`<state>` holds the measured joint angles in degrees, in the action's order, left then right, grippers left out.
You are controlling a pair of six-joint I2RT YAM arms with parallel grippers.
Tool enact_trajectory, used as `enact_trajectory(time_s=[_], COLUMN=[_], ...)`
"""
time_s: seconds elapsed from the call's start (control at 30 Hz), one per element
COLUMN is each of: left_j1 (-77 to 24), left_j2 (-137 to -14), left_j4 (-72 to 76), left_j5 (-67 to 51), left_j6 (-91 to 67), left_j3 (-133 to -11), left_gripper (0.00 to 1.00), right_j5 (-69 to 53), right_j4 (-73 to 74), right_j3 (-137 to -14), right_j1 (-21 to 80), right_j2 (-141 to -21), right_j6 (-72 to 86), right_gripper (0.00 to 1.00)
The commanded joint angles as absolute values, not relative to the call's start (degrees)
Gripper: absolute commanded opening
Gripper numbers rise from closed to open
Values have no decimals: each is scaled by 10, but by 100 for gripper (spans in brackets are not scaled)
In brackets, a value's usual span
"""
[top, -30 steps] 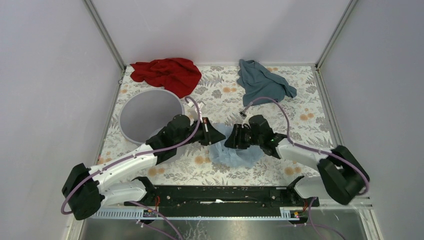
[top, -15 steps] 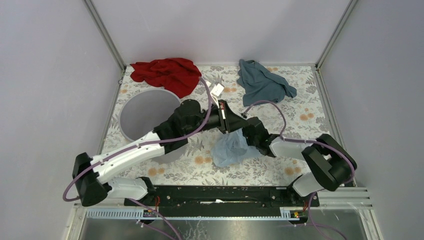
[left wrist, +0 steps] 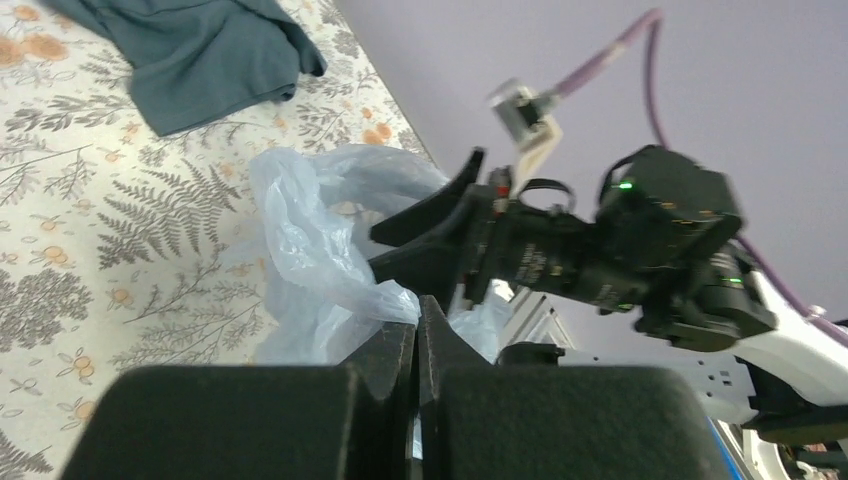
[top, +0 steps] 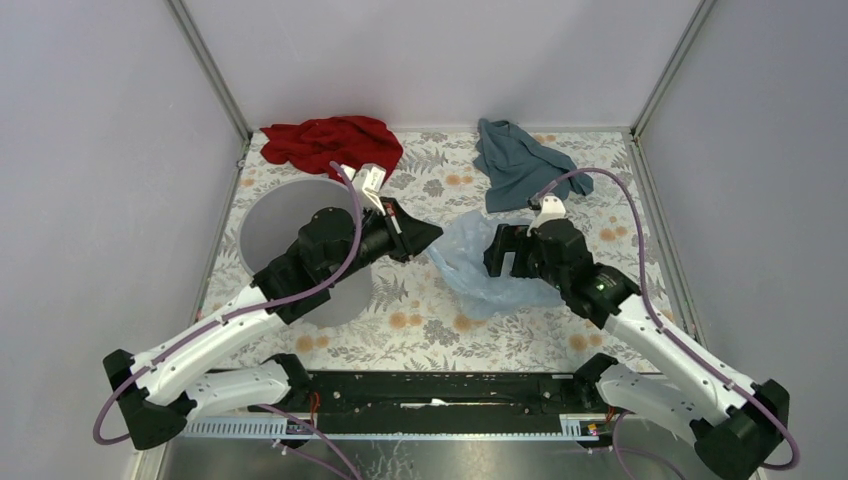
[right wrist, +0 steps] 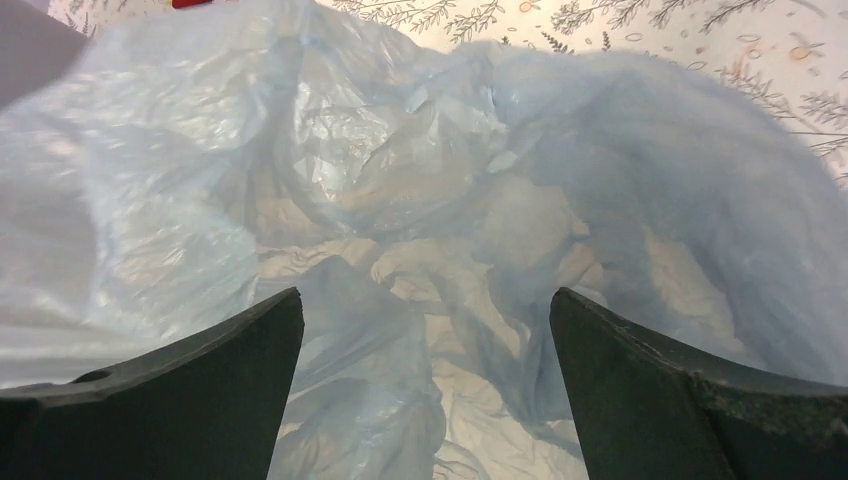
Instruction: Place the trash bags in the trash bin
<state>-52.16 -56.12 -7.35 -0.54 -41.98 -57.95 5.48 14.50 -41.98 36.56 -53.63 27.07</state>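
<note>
Here, the pale blue trash bag hangs from the left gripper over the floral desk between the two arms, just right of the round grey trash bin. The left jaws are clenched on a thin fold at the bag's edge. The right jaws are spread wide, with film bulging between them but not gripped. With only that one small pinch, the slippery film could slide free. Its loose bulk could also catch the bin's rim and hang outside.
</note>
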Motion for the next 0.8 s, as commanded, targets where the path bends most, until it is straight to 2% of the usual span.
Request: enact_trajectory(time_s=[0.0,0.2,0.33,0.43,0.6,0.67,0.77], left_j1=[-514,-510,-511,-511,-511,-510,-509], left_j2=[-566,-594,-627,-643,-617,-603,-591], left_j4=[-78,-44,-2,-7,-43,-57,-79], left_j5=[17,-13,-69,-74,-43,-27,-10], left_j6=[-413,-428,-454,-457,-447,-441,-433], left_j3=[-571,-549,-528,-518,-488,-479,-478], left_gripper=[0,0,0,0,0,0,0], right_j5=[60,-120,-145,-94,125,93,-48], right_j4=[258,203,170,190,262,243,181], right_j3=[-470,-440,-425,-439,-429,-382,-312], right_j1=[363,363,363,363,355,292,158], right_j2=[-503,-517,-544,-534,-508,-493,-455], right_j6=[227,264,284,268,244,258,291], right_gripper=[100,100,100,100,100,100,98])
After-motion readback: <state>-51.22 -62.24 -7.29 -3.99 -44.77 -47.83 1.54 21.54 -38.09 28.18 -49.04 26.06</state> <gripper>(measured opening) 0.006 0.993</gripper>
